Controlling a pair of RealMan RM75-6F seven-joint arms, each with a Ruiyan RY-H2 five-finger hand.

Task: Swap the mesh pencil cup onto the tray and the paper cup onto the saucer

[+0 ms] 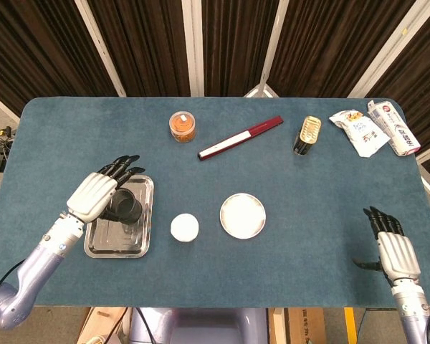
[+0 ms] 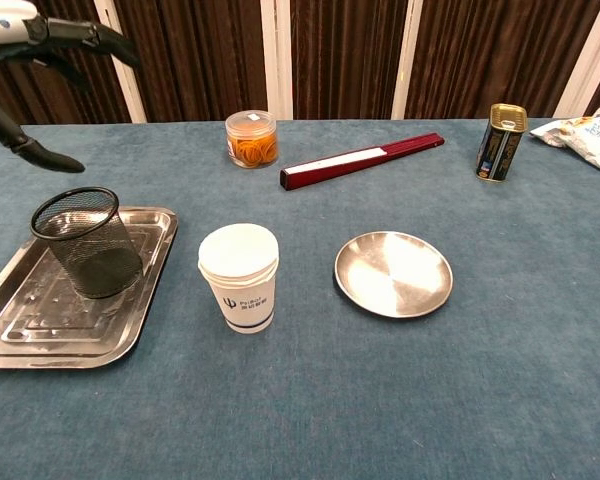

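Observation:
The black mesh pencil cup (image 2: 86,241) (image 1: 127,207) stands upright on the steel tray (image 2: 40,318) (image 1: 115,240) at the table's left. My left hand (image 1: 98,190) (image 2: 38,55) hovers above the cup, fingers spread, holding nothing. The white paper cup (image 2: 240,277) (image 1: 184,227) stands on the cloth between the tray and the round metal saucer (image 2: 393,272) (image 1: 242,215), which is bare. My right hand (image 1: 389,246) hovers open near the table's front right edge, far from everything.
Along the back lie a clear tub of orange bits (image 1: 182,125), a long maroon box (image 1: 240,137), a gold tin can (image 1: 307,135) and snack packets (image 1: 375,129). Dark curtains hang behind the table.

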